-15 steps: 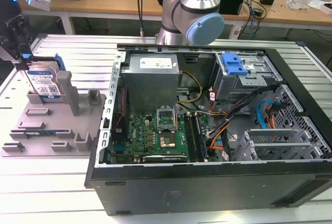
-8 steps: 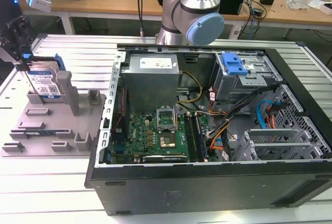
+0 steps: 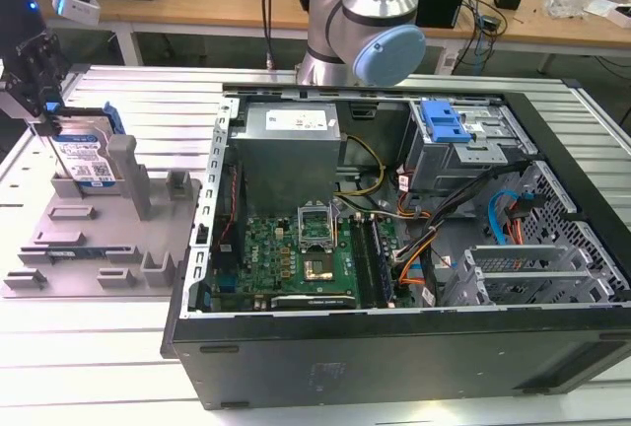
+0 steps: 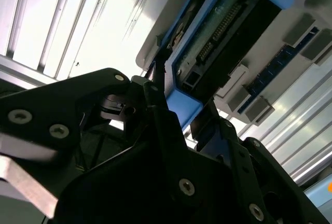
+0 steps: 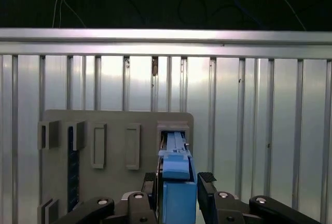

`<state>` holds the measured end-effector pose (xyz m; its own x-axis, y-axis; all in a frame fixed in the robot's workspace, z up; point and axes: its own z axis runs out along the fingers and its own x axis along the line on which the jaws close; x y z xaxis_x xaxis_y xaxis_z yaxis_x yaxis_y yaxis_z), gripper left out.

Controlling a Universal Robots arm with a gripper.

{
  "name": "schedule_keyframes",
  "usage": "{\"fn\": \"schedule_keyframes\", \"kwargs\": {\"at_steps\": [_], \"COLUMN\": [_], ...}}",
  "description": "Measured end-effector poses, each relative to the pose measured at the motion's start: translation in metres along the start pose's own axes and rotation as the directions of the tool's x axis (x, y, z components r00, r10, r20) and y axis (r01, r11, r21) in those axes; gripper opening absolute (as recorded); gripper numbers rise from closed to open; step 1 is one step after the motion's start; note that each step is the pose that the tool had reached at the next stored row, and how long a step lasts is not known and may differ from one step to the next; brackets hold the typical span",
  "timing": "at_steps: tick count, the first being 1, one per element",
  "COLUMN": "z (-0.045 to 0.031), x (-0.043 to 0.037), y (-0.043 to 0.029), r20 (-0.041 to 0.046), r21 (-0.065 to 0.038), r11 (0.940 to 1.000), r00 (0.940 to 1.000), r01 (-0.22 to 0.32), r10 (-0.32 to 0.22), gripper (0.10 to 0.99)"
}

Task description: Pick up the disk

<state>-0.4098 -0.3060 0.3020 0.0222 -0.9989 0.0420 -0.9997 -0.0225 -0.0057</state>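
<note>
The disk (image 3: 87,160) stands on edge in a slot at the back of the grey fixture (image 3: 99,248), at the exterior view's left. Its white-and-blue label faces the camera and blue rails run along its sides. My gripper (image 3: 44,118) comes down onto its top edge from above. In the first wrist view the disk's blue rail (image 5: 175,149) sits between my black fingers (image 5: 206,181), which press on both sides of it. In the second wrist view the disk (image 4: 223,32) shows its dark underside and connector, with the gripper (image 4: 181,99) clamped on the blue rail.
An open computer case (image 3: 394,347) with motherboard, cables and a blue bracket (image 3: 441,120) takes up the middle and the exterior view's right. The arm's base (image 3: 365,22) stands behind it. The fixture has upright posts (image 3: 128,165) beside the disk. All of it rests on a slatted metal table (image 5: 249,130).
</note>
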Motion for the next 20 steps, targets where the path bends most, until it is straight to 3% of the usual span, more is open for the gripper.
{"fn": "schedule_keyframes", "kwargs": {"at_steps": [14, 16, 17, 20], "z": [0.0045, 0.0048, 0.0050, 0.0052], "x": [0.0004, 0.0005, 0.0005, 0.0004], "y": [0.0006, 0.0007, 0.0007, 0.0007], "r20": [0.0001, 0.0000, -0.0001, 0.0000], "r21": [0.000, 0.000, 0.000, 0.000], "r11": [1.0000, 1.0000, 1.0000, 1.0000], "r00": [1.0000, 1.0000, 1.0000, 1.0000], "r01": [0.000, 0.000, 0.000, 0.000], "r10": [0.000, 0.000, 0.000, 0.000], "gripper": [0.451, 0.439, 0.369, 0.369]}}
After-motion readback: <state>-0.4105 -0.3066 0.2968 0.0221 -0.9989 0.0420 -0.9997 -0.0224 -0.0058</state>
